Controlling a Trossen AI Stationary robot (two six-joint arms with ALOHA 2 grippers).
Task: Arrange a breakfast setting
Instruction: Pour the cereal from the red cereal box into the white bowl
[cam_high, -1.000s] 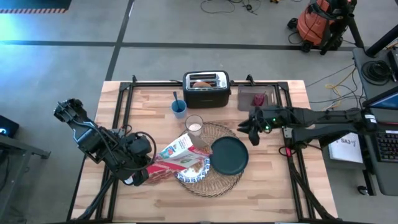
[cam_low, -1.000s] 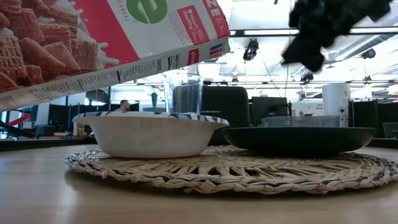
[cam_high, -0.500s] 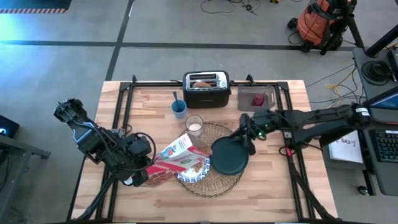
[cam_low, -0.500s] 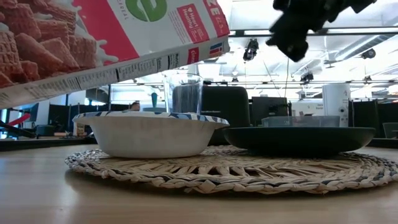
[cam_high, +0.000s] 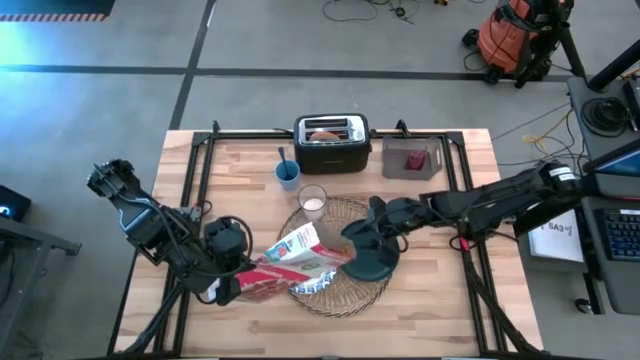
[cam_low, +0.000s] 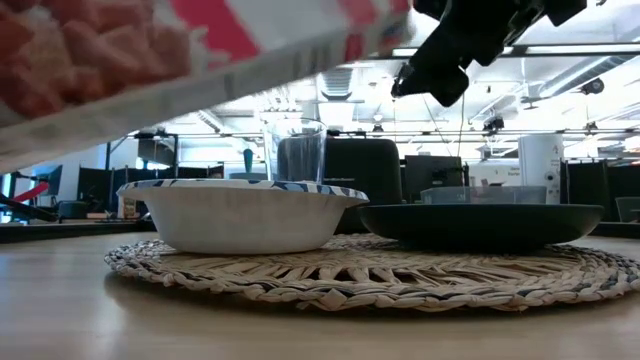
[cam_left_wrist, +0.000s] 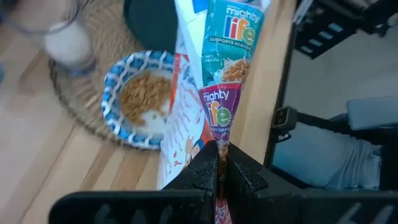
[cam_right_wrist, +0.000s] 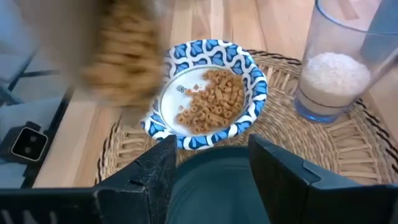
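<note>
A red-and-white cereal box (cam_high: 295, 250) hangs over the left part of the blue-and-white bowl (cam_high: 322, 283), which holds cereal (cam_right_wrist: 211, 99) and stands on the round straw placemat (cam_high: 345, 295). My left gripper (cam_high: 235, 278) is shut on the box. The dark teal plate (cam_high: 372, 262) lies on the mat's right part. My right gripper (cam_high: 372, 222) is open above the plate's far edge, well clear of it in the low view (cam_low: 440, 60). The glass of milk (cam_high: 313, 200) stands on the mat's far edge. A dark-red item (cam_high: 418, 158) lies in a grey tray. My left gripper pinches a narrow edge of the cereal box (cam_left_wrist: 219, 140) between its two shut fingers, at the box's end nearest the table's left. The fingers come slanting steeply down from the left, along the box. The box is lifted clear and tilted above the bowl (cam_left_wrist: 143, 99).
A black-and-silver toaster (cam_high: 332, 140) stands at the far edge, and a small blue cup (cam_high: 288, 175) with a thin handle in it stands in front of it. The grey tray (cam_high: 408, 160) is at the far right. Bare wood lies along the near edge.
My right gripper has gone toward the table's left, from beside the grey tray to above the plate. My left gripper has swung the cereal box a little toward the table's right, farther over the bowl; the box is still moving.
</note>
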